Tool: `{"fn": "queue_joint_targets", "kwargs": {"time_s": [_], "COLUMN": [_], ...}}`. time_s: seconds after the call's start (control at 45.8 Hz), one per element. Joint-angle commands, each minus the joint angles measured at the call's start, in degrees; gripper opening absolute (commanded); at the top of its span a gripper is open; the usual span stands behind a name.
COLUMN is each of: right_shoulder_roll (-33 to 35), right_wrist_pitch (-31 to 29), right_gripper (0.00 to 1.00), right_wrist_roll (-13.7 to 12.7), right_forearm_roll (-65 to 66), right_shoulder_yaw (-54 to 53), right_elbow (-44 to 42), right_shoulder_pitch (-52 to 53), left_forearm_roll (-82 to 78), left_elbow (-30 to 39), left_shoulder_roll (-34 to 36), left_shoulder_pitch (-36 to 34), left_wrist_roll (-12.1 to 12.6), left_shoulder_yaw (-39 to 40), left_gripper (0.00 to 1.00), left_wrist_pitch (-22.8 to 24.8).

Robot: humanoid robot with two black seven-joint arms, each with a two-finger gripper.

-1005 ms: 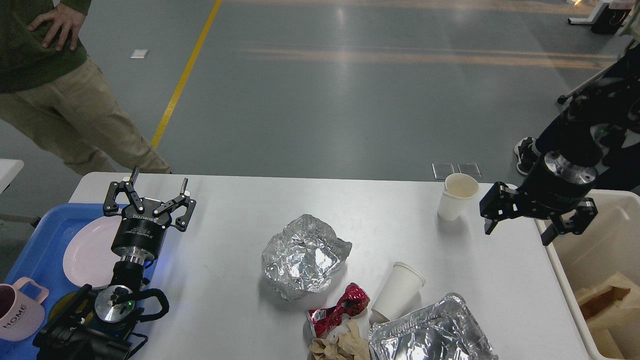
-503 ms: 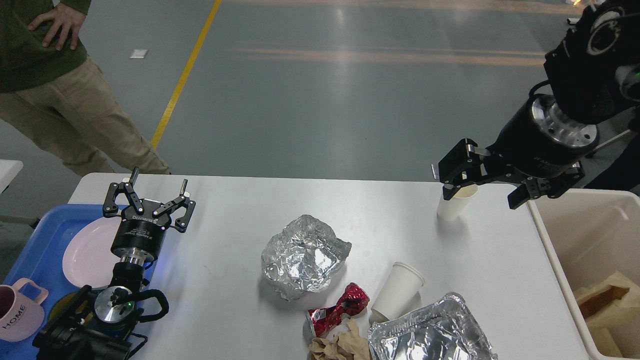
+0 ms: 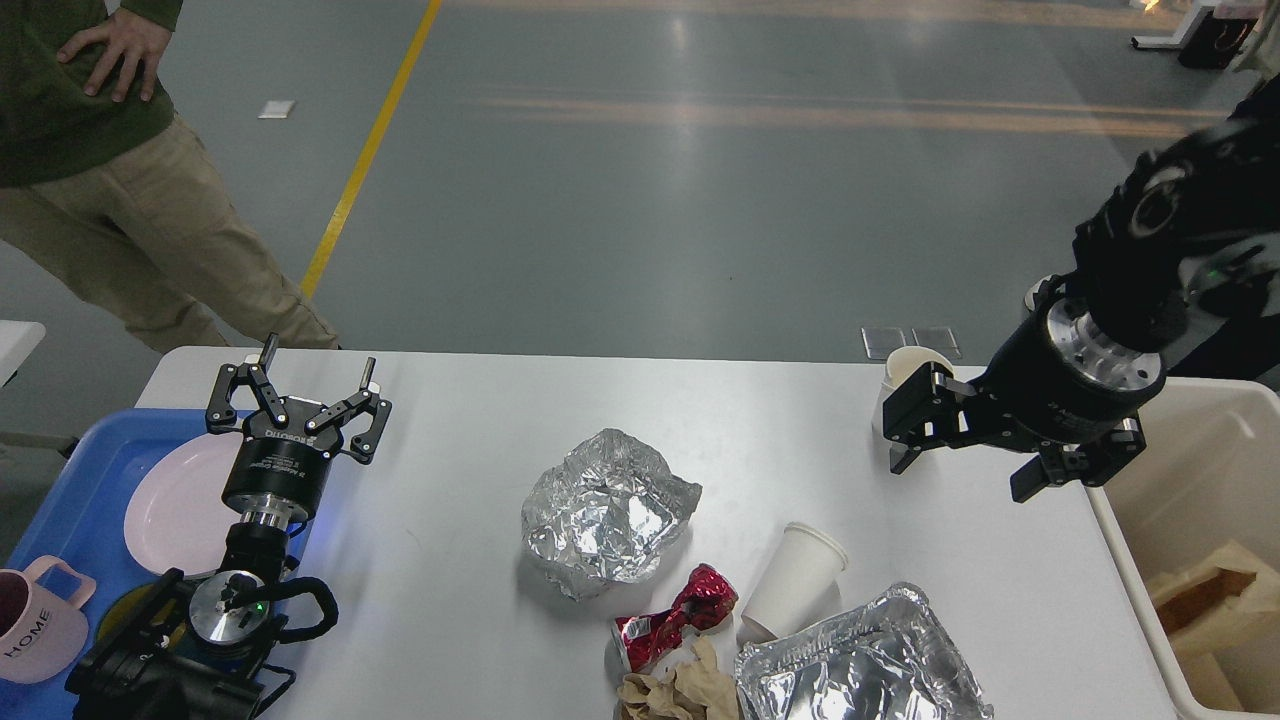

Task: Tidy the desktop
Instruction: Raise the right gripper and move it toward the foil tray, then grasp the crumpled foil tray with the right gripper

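Observation:
The white desktop (image 3: 470, 440) carries a crumpled foil ball (image 3: 610, 510), a crushed red can (image 3: 680, 612), a tipped white paper cup (image 3: 795, 582), a foil tray (image 3: 860, 665) and a brown paper wad (image 3: 675, 692). A second paper cup (image 3: 912, 362) stands upright at the back right, partly hidden by my right gripper (image 3: 965, 472). That gripper hangs open and empty just in front of the cup. My left gripper (image 3: 315, 372) points level toward the back at the desktop's left edge, open with nothing in it.
A blue tray (image 3: 70, 490) at the left holds a pink plate (image 3: 175, 505) and a pink mug (image 3: 35, 625). A beige bin (image 3: 1190, 500) with brown paper inside stands at the right. A person (image 3: 110, 180) stands beyond the far left corner.
My right arm rose and moved left, in front of the upright cup. The left arm and the litter have not moved.

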State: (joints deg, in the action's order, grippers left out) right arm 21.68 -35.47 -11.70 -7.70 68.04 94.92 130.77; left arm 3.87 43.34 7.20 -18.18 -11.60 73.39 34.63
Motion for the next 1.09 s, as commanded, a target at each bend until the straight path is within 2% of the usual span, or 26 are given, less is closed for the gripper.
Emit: {"fn": "queue_joint_targets", "kwargs": {"time_s": [0.0, 0.262, 0.35, 0.459, 0.481, 0.612, 0.743, 0.831, 1.071], "right_shoulder_roll": [-0.24, -1.29, -1.99, -2.78, -3.57, -6.12, -6.21, -6.30, -8.67], "right_wrist_pitch": [4.78, 15.69, 17.45, 21.57, 24.02, 31.07, 32.92, 32.92, 33.01], "right_gripper": [1.00, 0.99, 0.90, 0.88, 0.88, 0.89, 0.87, 0.72, 0.68], "right_wrist_roll": [0.01, -0.43, -2.27, -4.82, -5.70, -6.58, -6.58, -6.58, -6.58], "right_forearm_roll": [0.06, -3.10, -6.61, -13.64, -16.44, -20.24, -20.68, -21.39, -21.47], "right_shoulder_yaw": [-2.38, -9.67, -12.05, -14.33, -15.29, -17.06, -18.73, -19.26, -19.35], "right_elbow": [-0.26, -7.29, -9.22, -12.64, -14.31, -17.66, -18.10, -19.59, -23.90], "right_shoulder_pitch": [-7.19, -27.31, -32.68, -39.71, -42.07, -46.83, -47.89, -49.38, -51.93], "left_forearm_roll": [-0.01, -0.01, -0.01, -0.01, -0.01, -0.01, -0.01, -0.01, -0.01], "left_elbow": [-0.01, -0.01, -0.01, -0.01, -0.01, -0.01, -0.01, -0.01, -0.01], "left_shoulder_roll": [0.00, 0.00, 0.00, 0.00, 0.00, 0.00, 0.00, 0.00, 0.00], "left_shoulder_pitch": [-0.01, -0.01, -0.01, 0.08, 0.08, -0.01, -0.01, -0.01, -0.01], "left_wrist_roll": [0.00, 0.00, 0.00, 0.00, 0.00, 0.00, 0.00, 0.00, 0.00], "left_shoulder_yaw": [0.00, 0.00, 0.00, 0.00, 0.00, 0.00, 0.00, 0.00, 0.00], "left_gripper": [0.96, 0.96, 0.96, 0.96, 0.96, 0.96, 0.96, 0.96, 0.96], "left_wrist_pitch": [0.00, 0.00, 0.00, 0.00, 0.00, 0.00, 0.00, 0.00, 0.00]}}
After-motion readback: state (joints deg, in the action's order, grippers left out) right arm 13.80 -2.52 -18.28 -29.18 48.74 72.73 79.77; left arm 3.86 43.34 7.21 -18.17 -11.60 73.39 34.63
